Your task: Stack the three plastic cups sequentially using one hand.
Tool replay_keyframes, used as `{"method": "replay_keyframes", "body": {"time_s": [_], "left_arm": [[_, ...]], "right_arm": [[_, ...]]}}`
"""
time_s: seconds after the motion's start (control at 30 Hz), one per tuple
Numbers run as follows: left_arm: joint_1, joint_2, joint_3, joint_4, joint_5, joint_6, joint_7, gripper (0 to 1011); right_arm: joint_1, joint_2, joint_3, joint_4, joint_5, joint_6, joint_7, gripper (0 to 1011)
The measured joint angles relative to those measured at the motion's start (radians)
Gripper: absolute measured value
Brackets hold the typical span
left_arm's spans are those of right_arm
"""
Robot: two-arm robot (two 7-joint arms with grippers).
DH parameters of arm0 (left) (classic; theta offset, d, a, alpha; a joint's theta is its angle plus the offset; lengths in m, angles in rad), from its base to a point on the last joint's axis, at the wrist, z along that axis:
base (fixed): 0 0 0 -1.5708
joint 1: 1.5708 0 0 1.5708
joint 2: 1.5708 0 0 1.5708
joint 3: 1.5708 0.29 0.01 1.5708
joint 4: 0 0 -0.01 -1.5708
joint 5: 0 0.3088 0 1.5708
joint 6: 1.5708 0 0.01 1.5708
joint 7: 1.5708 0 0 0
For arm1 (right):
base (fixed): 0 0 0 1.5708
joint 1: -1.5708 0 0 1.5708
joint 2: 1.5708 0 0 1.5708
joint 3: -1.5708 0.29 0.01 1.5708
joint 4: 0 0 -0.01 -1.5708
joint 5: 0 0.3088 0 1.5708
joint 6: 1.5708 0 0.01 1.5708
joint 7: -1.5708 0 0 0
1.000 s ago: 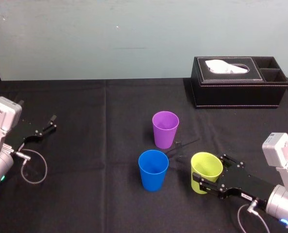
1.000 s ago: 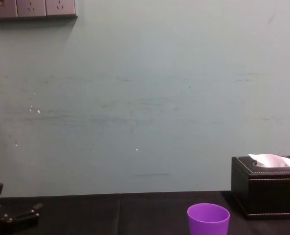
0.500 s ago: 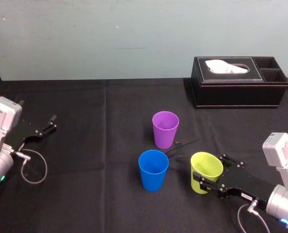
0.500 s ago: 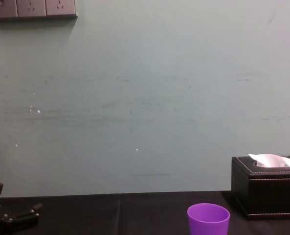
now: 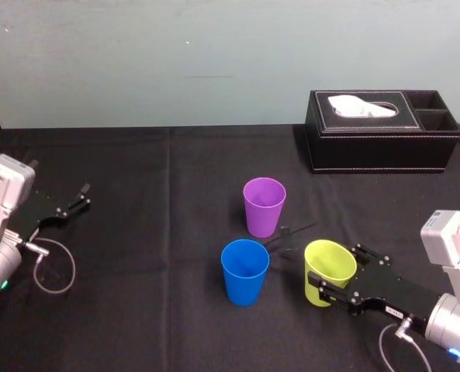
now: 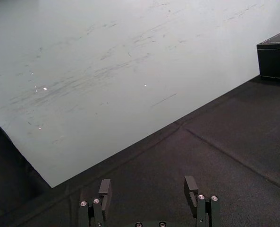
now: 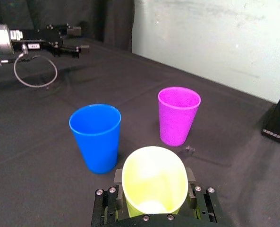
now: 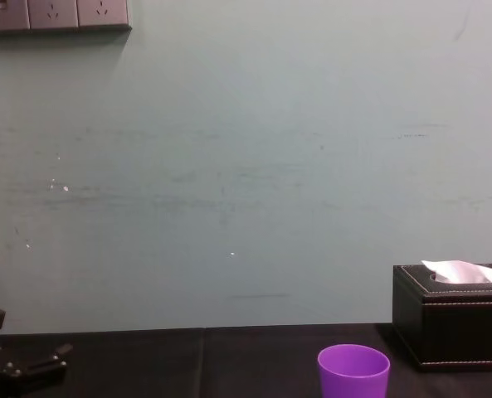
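Observation:
Three plastic cups stand close together mid-table. The purple cup (image 5: pixel 264 206) (image 7: pixel 178 116) (image 8: pixel 353 371) is farthest, upright. Nearer and to its left the blue cup (image 5: pixel 245 271) (image 7: pixel 96 137) stands upright. The yellow-green cup (image 5: pixel 329 271) (image 7: pixel 154 182) is to the blue cup's right, leaning slightly. My right gripper (image 5: pixel 334 273) (image 7: pixel 154 179) is shut on it, one finger on each side of its wall. My left gripper (image 5: pixel 70 205) (image 6: pixel 148 189) rests open at the table's left, far from the cups.
A black tissue box (image 5: pixel 381 132) (image 8: pixel 453 319) with a white tissue sits at the back right, against the pale wall. A grey cable loop (image 5: pixel 55 271) lies by the left arm. Black cloth covers the table (image 5: pixel 152 170).
The right gripper's fingers have drawn in slightly against the yellow-green cup, which now leans a little. The other cups and the left arm have not moved.

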Motion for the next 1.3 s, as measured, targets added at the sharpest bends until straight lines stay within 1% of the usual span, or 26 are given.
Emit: {"method": "replay_keyframes", "body": {"time_s": [0.33, 0.57, 0.67, 0.87, 0.9, 1.1, 1.3], "left_arm": [[0.000, 0.000, 0.000, 0.000, 0.000, 0.000, 0.000, 1010], [0.000, 0.000, 0.000, 0.000, 0.000, 0.000, 0.000, 1010], [0.000, 0.000, 0.000, 0.000, 0.000, 0.000, 0.000, 1010], [0.000, 0.000, 0.000, 0.000, 0.000, 0.000, 0.000, 1010], [0.000, 0.000, 0.000, 0.000, 0.000, 0.000, 0.000, 1010], [0.000, 0.000, 0.000, 0.000, 0.000, 0.000, 0.000, 1010], [0.000, 0.000, 0.000, 0.000, 0.000, 0.000, 0.000, 1010]], "right_arm": [[-0.023, 0.002, 0.029, -0.079, -0.015, -0.006, -0.030, 738], [-0.013, -0.009, 0.048, -0.124, -0.015, 0.024, -0.051, 738], [0.008, -0.020, 0.052, -0.145, -0.008, 0.043, -0.060, 738], [0.051, -0.047, 0.048, -0.156, 0.004, 0.069, -0.073, 738], [0.065, -0.057, 0.044, -0.156, 0.007, 0.077, -0.077, 738], [0.119, -0.082, 0.019, -0.147, 0.005, 0.106, -0.091, 739], [0.183, -0.100, -0.015, -0.126, -0.016, 0.140, -0.097, 738]]}}
